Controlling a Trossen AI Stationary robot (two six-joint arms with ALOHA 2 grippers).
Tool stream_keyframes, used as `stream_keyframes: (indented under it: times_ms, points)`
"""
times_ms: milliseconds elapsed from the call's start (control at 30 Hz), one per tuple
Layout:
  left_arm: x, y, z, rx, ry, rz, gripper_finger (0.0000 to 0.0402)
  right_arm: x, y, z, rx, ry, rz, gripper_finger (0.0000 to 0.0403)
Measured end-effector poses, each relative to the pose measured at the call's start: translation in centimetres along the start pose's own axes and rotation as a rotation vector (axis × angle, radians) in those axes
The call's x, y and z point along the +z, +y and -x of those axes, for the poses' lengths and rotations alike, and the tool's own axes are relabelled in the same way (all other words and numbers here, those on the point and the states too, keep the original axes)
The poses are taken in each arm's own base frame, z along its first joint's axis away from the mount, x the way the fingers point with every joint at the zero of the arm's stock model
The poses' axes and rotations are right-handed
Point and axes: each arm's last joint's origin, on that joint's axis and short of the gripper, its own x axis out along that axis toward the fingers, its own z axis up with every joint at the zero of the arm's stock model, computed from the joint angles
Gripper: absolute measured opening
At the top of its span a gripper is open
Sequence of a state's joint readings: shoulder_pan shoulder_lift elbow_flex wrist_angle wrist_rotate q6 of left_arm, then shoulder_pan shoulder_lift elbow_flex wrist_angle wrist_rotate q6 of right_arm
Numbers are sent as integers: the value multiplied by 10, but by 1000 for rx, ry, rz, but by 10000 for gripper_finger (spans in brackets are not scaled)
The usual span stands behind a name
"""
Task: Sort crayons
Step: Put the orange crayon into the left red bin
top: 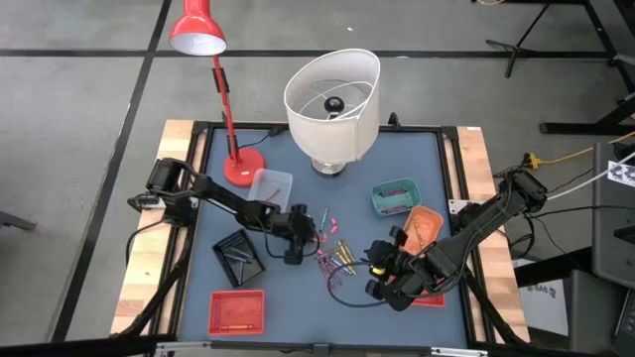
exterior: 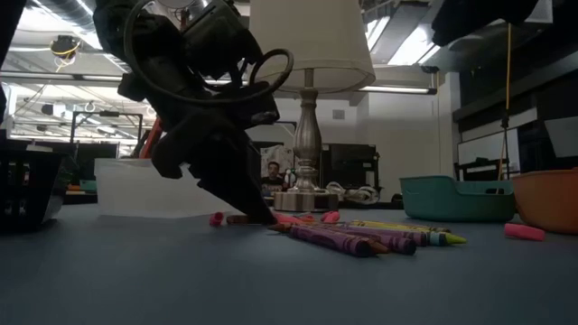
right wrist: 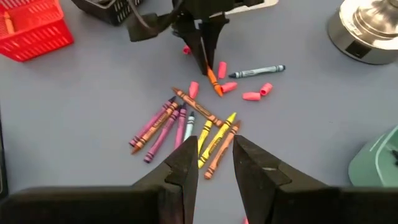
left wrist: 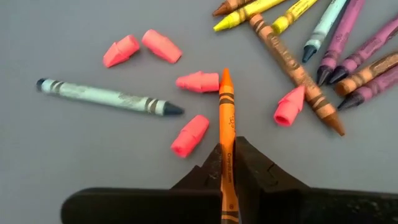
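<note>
Grey mat: left claw (left wrist: 227,177) clamps orange crayon (left wrist: 226,124), label unreadable; right claw (right wrist: 215,155) apart.

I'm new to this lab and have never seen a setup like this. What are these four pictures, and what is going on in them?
Two robot arms work at a table, filmed from four places: overhead, at table-top level, and from a camera on each wrist. The left gripper has shut on an orange crayon, seen closest from its own wrist. The right gripper hovers open above the loose crayons. Pink eraser caps lie scattered among them. Around the edge stand small trays, including a red tray, plus a red desk lamp and a white table lamp.
</note>
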State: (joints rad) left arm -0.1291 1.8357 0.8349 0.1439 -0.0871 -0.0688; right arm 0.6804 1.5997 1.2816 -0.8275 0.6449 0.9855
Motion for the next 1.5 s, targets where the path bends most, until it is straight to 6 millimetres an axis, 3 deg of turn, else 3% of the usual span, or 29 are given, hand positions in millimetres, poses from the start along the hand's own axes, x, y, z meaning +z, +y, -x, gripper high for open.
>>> stream_keyframes:
  times_ms: [333,633,1100,1500]
  points:
    - [27,-2,41,-12,-148,51,2,0,2,-1,7,-5,-6,99]
    - [42,-45,94,-171,-270,154,8,-14,12,-25,-58,18,45,99]
    - [6,-143,131,-463,-96,369,9,-34,28,-59,-103,43,83,99]
    - [-48,-189,160,-440,178,543,9,-42,30,-73,-155,31,112,99]
